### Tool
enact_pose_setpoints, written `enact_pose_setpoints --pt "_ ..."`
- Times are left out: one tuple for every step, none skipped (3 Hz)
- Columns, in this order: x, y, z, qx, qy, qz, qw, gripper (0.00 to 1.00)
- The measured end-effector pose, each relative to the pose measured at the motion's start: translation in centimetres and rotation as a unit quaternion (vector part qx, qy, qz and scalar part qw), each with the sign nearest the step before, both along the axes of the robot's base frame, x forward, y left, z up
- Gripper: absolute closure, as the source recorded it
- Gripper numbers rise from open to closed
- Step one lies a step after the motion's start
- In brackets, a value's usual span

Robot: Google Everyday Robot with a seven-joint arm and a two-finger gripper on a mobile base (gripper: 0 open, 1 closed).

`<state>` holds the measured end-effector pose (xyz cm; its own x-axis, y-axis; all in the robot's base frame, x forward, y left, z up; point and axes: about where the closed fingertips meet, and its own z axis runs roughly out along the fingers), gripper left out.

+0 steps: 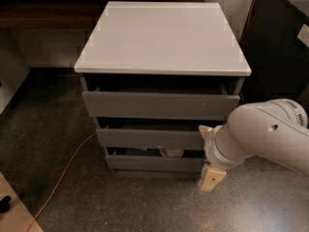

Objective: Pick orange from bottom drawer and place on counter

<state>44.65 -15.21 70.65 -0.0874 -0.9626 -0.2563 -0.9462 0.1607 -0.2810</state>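
Note:
The grey three-drawer cabinet stands in the middle of the camera view, with the light-grey glossy counter (pixel 164 37) on top. The bottom drawer (pixel 145 163) is pulled out a little, and its gap shows a white bowl (pixel 171 152) and another small pale thing left of it. The orange is hidden. My gripper (pixel 212 178), a cream-coloured piece at the end of the white arm (pixel 260 134), hangs low by the bottom drawer's right front corner, just above the floor. It holds nothing that I can see.
An orange cable (pixel 63 173) runs across the speckled floor at the left of the cabinet. A dark brown wooden shelf (pixel 43 13) is at the back left. A dark cabinet (pixel 280 47) stands at the right.

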Motion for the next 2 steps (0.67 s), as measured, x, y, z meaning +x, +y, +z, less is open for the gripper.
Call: enact_pose_setpoints --pt "0.0 0.0 0.0 0.000 0.000 0.000 1.0000 0.00" --pt "0.6 -0.3 -1.6 -0.004 0.006 -0.010 0.9999 0.00"
